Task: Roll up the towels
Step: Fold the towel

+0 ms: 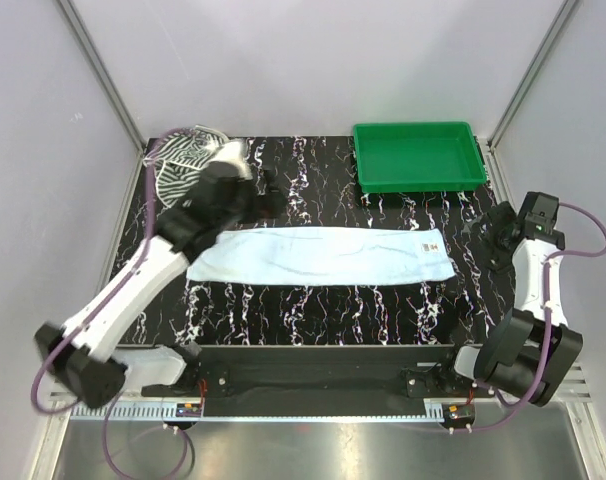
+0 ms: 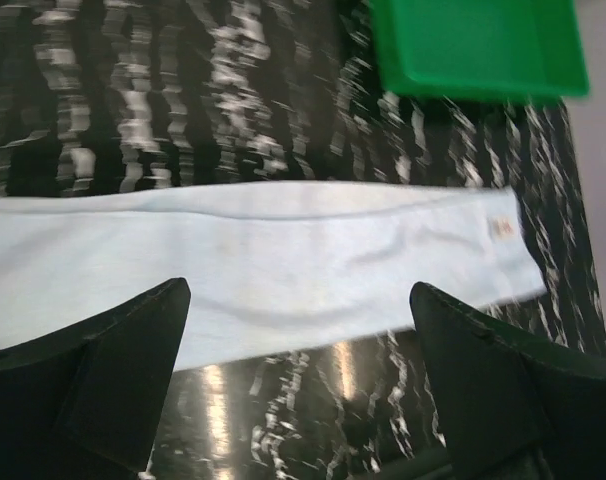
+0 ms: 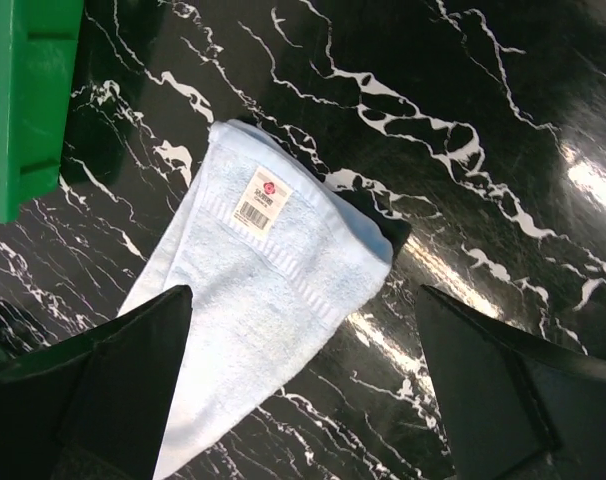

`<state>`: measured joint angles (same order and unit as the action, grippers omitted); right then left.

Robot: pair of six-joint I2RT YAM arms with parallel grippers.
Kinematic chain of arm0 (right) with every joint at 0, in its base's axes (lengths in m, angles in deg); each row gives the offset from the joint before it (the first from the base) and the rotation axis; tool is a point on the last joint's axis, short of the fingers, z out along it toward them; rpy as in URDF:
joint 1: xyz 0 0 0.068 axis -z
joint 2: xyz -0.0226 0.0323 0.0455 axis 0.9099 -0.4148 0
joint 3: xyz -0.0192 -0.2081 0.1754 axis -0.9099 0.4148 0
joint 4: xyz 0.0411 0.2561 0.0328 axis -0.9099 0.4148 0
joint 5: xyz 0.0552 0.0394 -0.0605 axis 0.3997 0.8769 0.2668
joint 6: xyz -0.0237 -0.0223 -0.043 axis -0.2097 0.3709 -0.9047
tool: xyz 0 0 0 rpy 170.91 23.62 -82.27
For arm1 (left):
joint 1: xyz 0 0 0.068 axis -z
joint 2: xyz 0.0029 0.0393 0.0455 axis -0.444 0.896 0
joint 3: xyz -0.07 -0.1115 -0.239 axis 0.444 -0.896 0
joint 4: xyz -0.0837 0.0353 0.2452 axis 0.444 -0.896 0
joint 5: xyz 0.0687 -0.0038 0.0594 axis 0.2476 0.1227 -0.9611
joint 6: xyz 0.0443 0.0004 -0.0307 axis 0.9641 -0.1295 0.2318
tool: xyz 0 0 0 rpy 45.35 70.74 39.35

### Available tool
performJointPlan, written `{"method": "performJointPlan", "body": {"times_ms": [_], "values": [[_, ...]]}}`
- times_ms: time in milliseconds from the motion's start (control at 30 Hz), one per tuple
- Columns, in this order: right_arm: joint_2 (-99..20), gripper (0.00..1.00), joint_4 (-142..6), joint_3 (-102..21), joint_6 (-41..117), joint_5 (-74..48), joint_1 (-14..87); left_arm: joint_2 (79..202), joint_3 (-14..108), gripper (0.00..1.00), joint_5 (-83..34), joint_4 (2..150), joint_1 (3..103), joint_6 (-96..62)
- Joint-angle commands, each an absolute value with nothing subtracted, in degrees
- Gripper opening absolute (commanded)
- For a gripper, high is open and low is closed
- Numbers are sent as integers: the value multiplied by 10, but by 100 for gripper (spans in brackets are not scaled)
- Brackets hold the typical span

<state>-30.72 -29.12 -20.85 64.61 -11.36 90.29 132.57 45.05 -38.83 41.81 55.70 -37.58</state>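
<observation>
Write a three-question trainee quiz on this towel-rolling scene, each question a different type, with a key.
1. True or false: the pale blue towel is already rolled up.
2. Where on the table is the striped towel bunched? A) near right corner B) far left corner C) centre
3. Fill in: the left gripper and the right gripper are both ____.

Key
1. False: it lies flat in a long strip.
2. B
3. open
</observation>
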Motion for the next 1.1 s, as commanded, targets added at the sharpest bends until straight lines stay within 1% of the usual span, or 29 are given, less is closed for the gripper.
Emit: {"method": "performJointPlan", "body": {"times_ms": [0,33,67,133,167,200,233,267,400,500,600,767,867,933,1067], "values": [[-284,100,-268,-255,668,-92,922,1458,537,99,-490,423,670,-337],[-264,100,-261,-271,675,-85,922,1487,567,99,-500,422,718,-329],[-251,100,-257,-286,684,-79,922,1542,619,99,-503,417,739,-321],[-213,100,-242,-332,706,-65,922,1593,676,99,-514,417,795,-295],[-200,100,-240,-358,712,-60,922,1640,734,99,-508,414,810,-281],[-187,100,-231,-374,713,-58,922,1664,764,99,-501,409,824,-272],[-166,100,-218,-392,709,-78,921,1689,791,99,-503,405,852,-265],[-158,100,-207,-411,705,-91,922,1733,846,99,-499,398,865,-249],[-136,100,-139,-511,669,-138,922,1830,949,99,-486,396,917,-213],[-128,100,-95,-554,668,-158,921,1896,1004,97,-463,403,953,-195],[-95,100,-91,-551,699,-151,922,1950,1031,95,-440,429,973,-164],[-21,100,-141,-498,746,-72,922,2040,1093,95,-411,460,994,-145],[-12,100,-135,-486,744,-62,922,2075,1109,94,-398,491,993,-141],[-12,100,-117,-489,729,-67,922,2096,1112,92,-386,515,993,-137],[-9,100,-116,-484,727,-61,919,2146,1171,89,-384,518,992,-125]]}}
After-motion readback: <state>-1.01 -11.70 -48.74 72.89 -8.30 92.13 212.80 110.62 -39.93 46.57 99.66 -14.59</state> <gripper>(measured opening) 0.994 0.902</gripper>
